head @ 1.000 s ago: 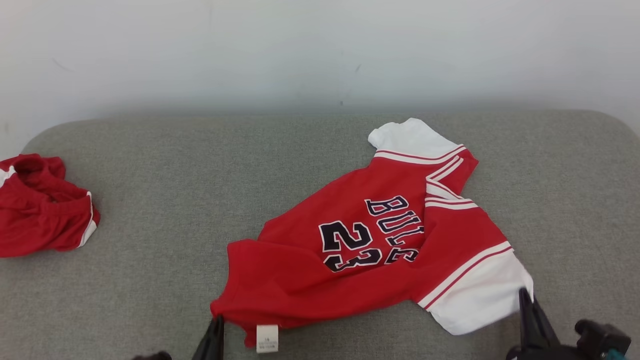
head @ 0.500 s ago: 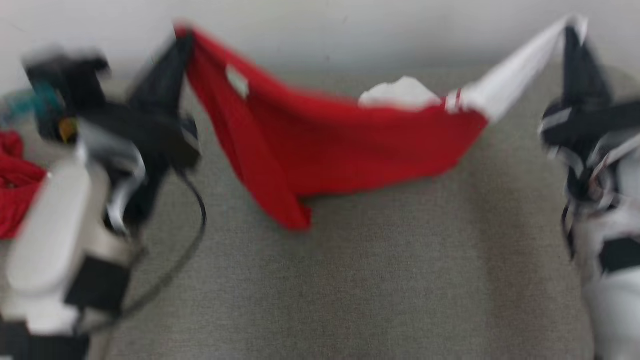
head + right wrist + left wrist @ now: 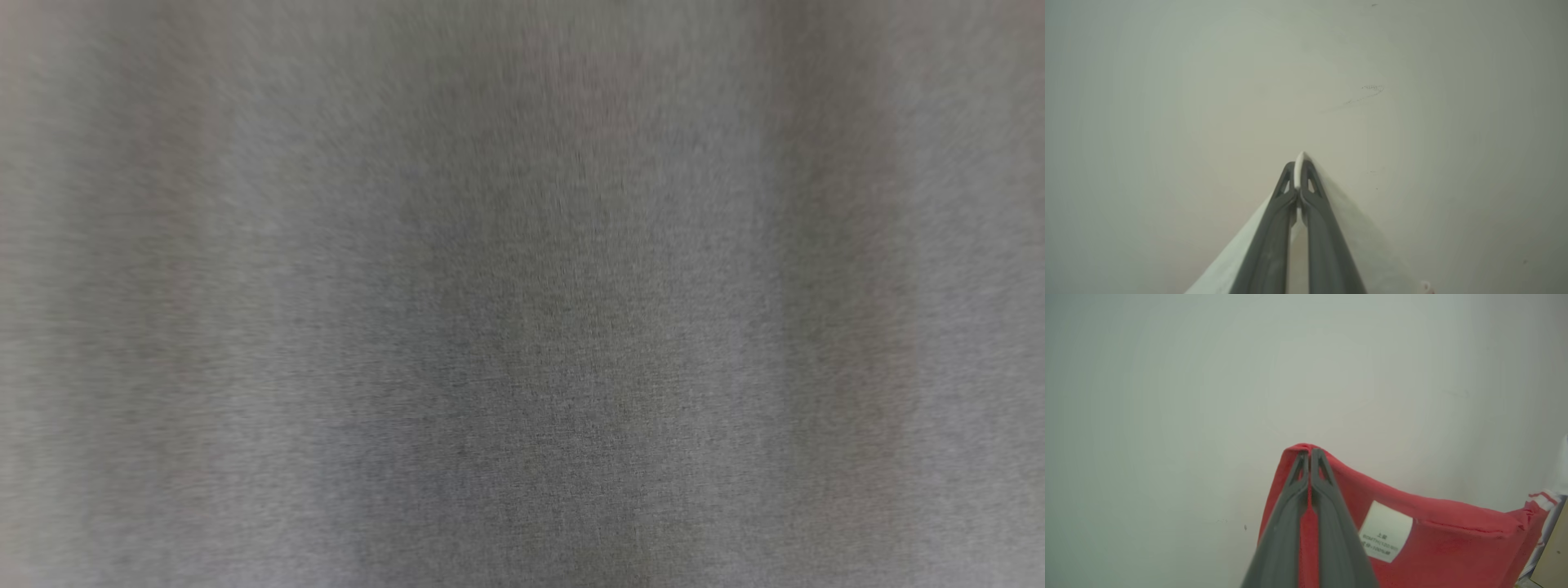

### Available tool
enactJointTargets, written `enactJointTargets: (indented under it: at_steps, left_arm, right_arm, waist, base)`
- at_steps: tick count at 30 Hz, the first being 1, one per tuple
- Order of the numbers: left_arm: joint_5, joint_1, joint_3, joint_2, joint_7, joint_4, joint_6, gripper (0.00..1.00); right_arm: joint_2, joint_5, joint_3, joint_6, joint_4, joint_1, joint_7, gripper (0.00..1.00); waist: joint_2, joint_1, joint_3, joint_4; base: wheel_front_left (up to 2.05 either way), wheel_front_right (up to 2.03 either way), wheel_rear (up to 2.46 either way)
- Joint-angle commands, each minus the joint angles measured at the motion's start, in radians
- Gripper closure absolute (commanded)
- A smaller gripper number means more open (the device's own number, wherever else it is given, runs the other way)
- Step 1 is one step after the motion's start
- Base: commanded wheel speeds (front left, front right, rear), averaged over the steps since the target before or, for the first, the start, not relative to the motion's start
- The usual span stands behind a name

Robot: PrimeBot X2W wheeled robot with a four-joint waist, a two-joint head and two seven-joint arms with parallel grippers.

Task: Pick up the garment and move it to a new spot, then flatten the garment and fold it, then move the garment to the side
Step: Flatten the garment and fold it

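The garment (image 3: 1437,543) is a red jersey with white sleeves and a white label. In the left wrist view my left gripper (image 3: 1309,454) is shut on a red corner of it, and the cloth hangs away to the right before a pale wall. In the right wrist view my right gripper (image 3: 1298,164) is shut on a white edge of the garment (image 3: 1237,261), which falls away to the lower left. The head view is a blur of grey fabric surface (image 3: 522,327).
A plain pale wall (image 3: 1208,396) stands close in front of both wrist cameras. A beige edge (image 3: 1551,551) shows at the far right of the left wrist view.
Both grippers have lifted the garment off the grey surface, gripping its corners. The head camera has swung down, so its picture is now blurred grey fabric.
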Motion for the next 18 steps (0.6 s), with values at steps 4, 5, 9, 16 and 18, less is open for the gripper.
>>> enactJointTargets:
  at_steps: [4,5,9,16,18]
  left_arm:
    - [-0.014,-0.143,-0.034,-0.006,-0.039,0.076,-0.001,1.0]
    - [-0.009,-0.171,-0.043,-0.003,-0.049,0.095,-0.001,1.0]
    - [-0.016,-0.267,-0.066,0.02,-0.105,0.187,-0.001,1.0]
    - [-0.056,-0.334,-0.133,0.043,-0.122,0.246,-0.001,1.0]
    - [-0.065,-0.354,-0.154,0.054,-0.126,0.259,-0.001,1.0]
  right_arm:
    - [0.016,-0.051,0.017,-0.002,0.09,-0.157,-0.028,1.0]
    - [0.018,-0.067,0.026,-0.002,0.11,-0.182,-0.031,1.0]
    - [0.024,-0.096,0.041,-0.002,0.191,-0.279,-0.064,1.0]
    - [0.009,-0.091,0.109,-0.002,0.298,-0.381,-0.1,1.0]
    - [0.012,-0.09,0.125,-0.002,0.321,-0.408,-0.115,1.0]
  waist:
    - [-0.0002,-0.0004,0.169,-0.043]
    - [-0.0002,-0.0004,0.174,-0.043]
    - [-0.0002,-0.0004,0.193,-0.05]
    - [-0.0002,-0.0004,0.207,-0.047]
    - [-0.0002,-0.0004,0.207,-0.049]
  base:
    - [0.0,0.0,0.0]
    - [0.0,0.0,0.0]
    - [0.0,0.0,0.0]
    - [0.0,0.0,0.0]
    - [0.0,0.0,0.0]
